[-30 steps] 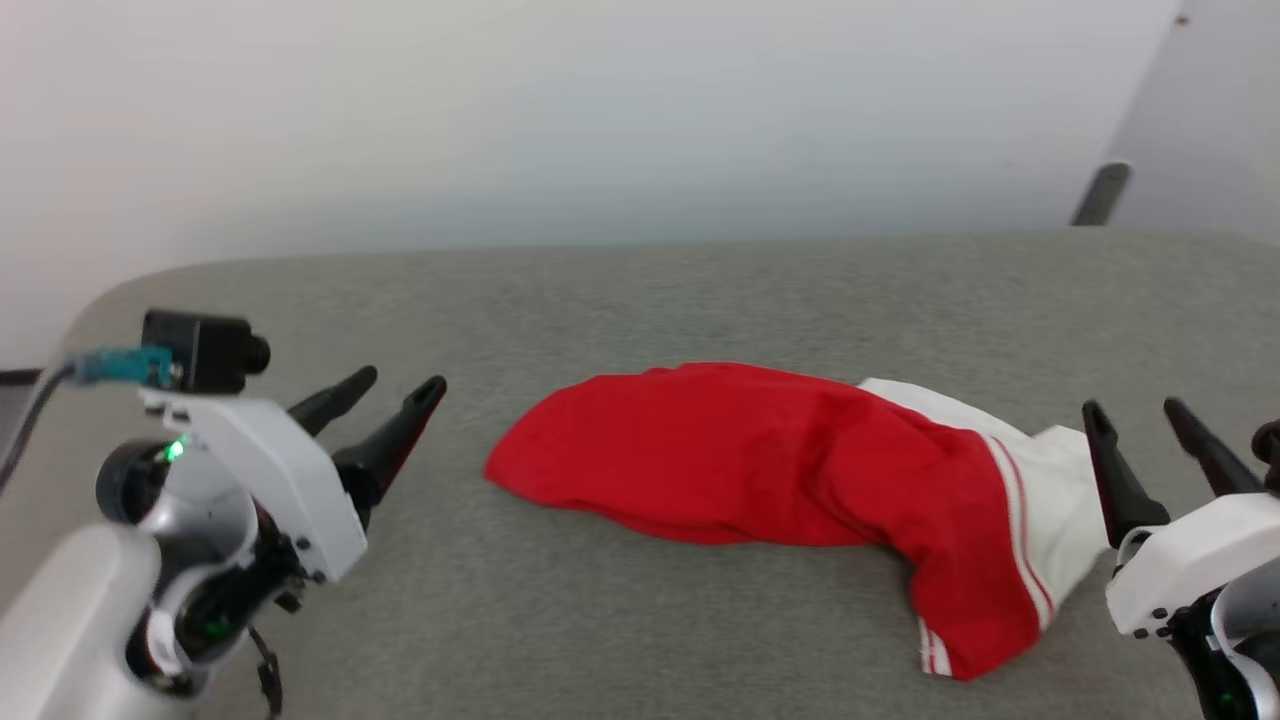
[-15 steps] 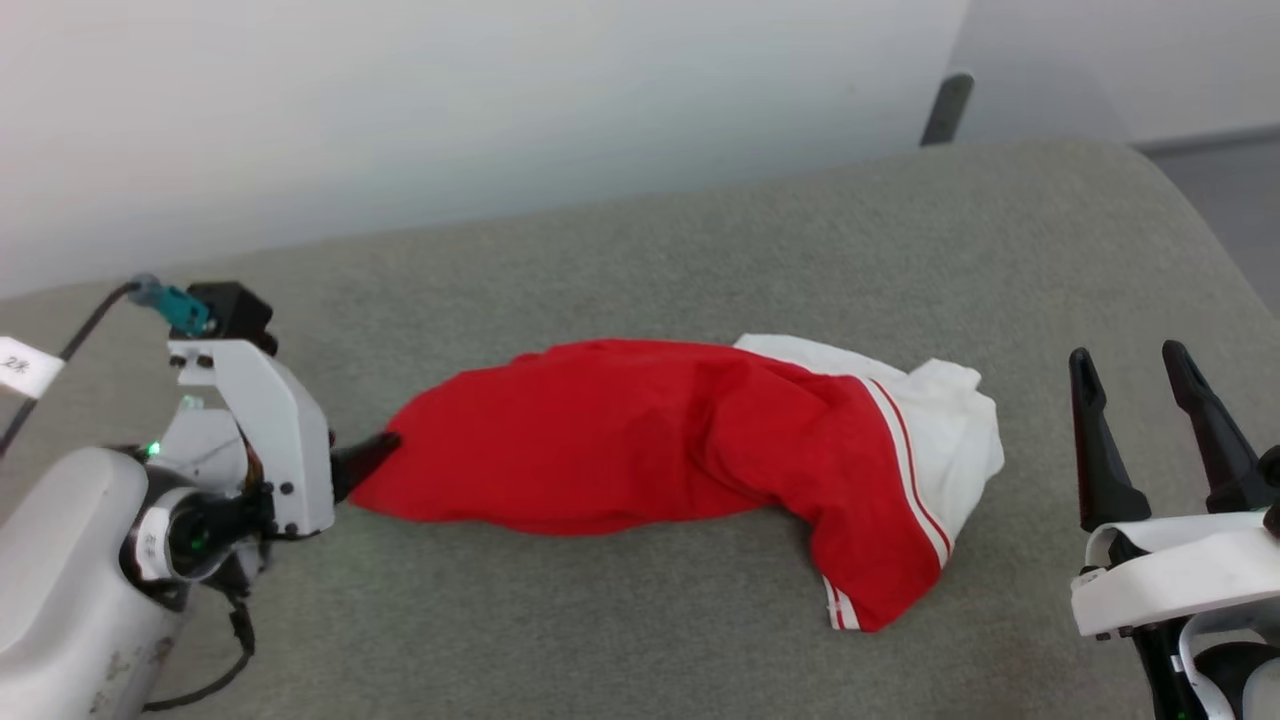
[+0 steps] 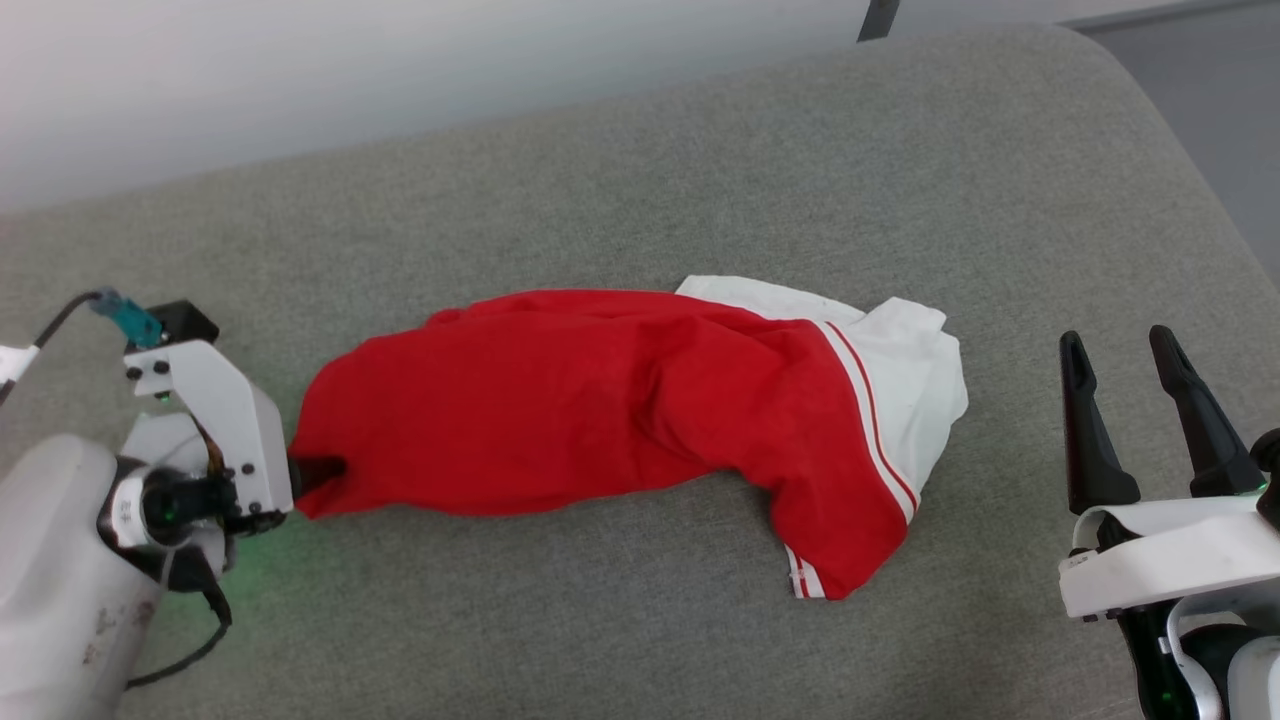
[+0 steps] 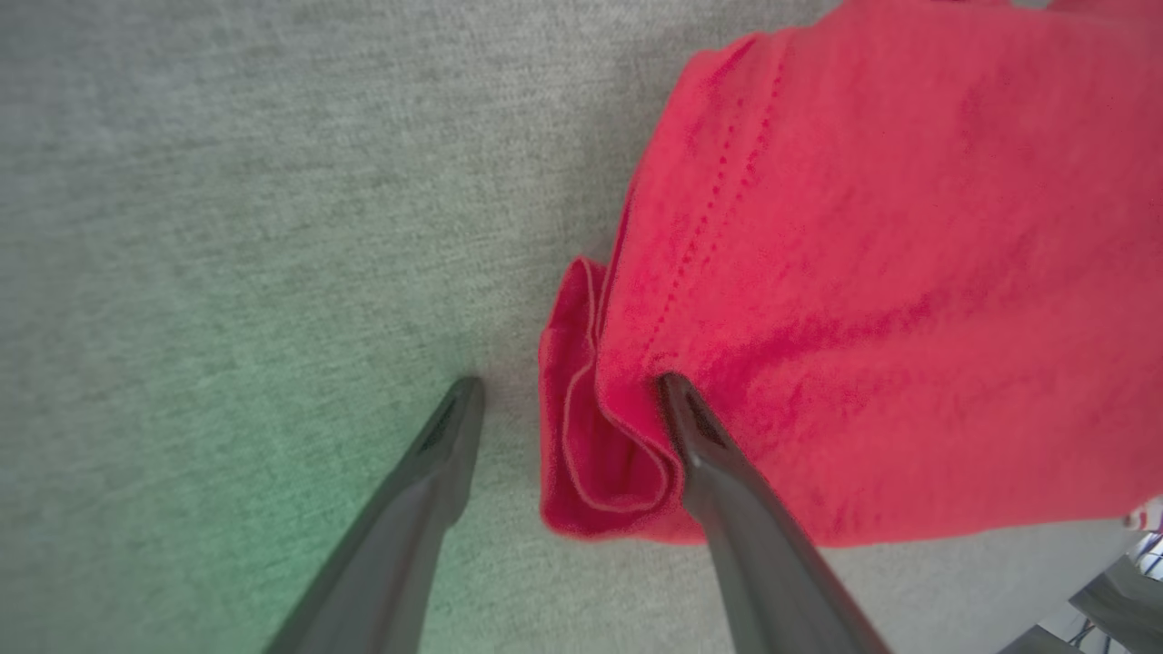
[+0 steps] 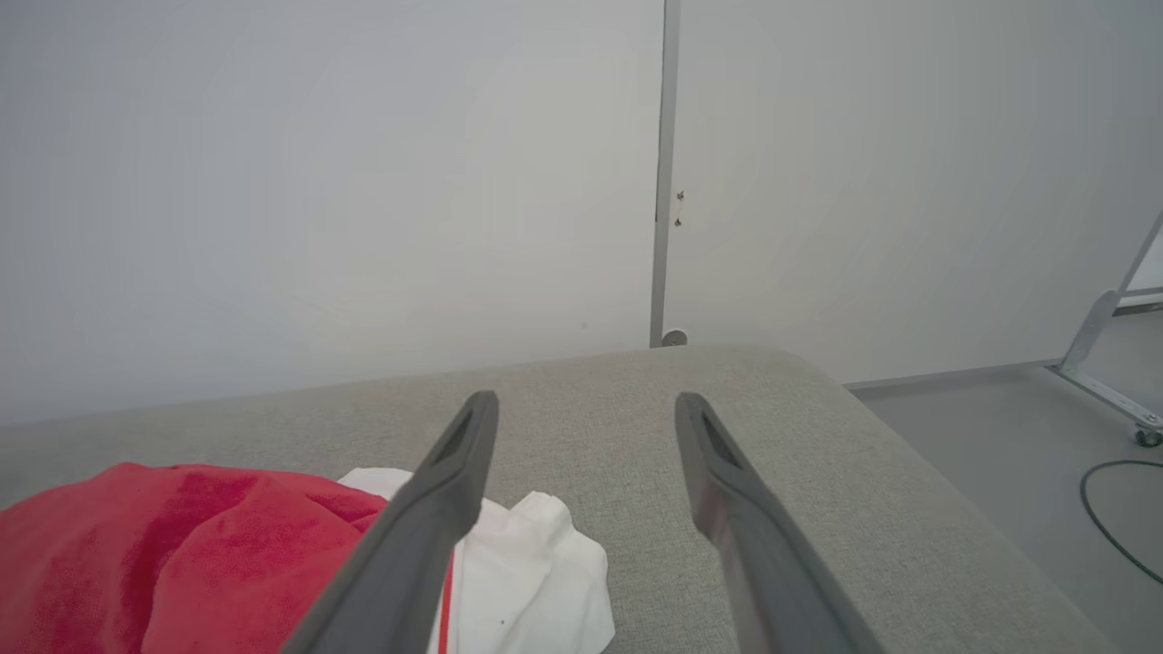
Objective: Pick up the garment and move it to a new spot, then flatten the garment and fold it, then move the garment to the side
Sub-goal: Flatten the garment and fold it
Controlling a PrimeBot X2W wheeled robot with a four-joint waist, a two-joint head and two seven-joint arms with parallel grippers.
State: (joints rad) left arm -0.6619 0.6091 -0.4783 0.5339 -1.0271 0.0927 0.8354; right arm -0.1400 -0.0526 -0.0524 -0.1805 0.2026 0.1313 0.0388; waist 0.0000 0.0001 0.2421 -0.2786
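Observation:
The garment [image 3: 620, 400] lies crumpled lengthwise on the grey padded surface [image 3: 640, 180], red with a white striped panel [image 3: 905, 370] at its right end. My left gripper [image 3: 318, 468] is down at its left end. In the left wrist view that gripper [image 4: 568, 383] is open astride the folded red corner [image 4: 581, 454]: one finger rests on the grey pad, the other lies over the cloth. My right gripper [image 3: 1115, 337] is open and holds nothing, a little to the right of the white panel. It [image 5: 586, 397] points over the pad's far edge, the garment [image 5: 182, 545] at its lower left.
A white wall rises behind the pad. The pad's rounded right edge drops to grey floor [image 3: 1235, 120]. In the right wrist view a metal frame leg [image 5: 1104, 350] and a cable [image 5: 1113, 518] are on the floor to the right.
The head view has shifted down and to the right. My left gripper, apart from the garment a second ago, has come down onto its left end. The right gripper stays open.

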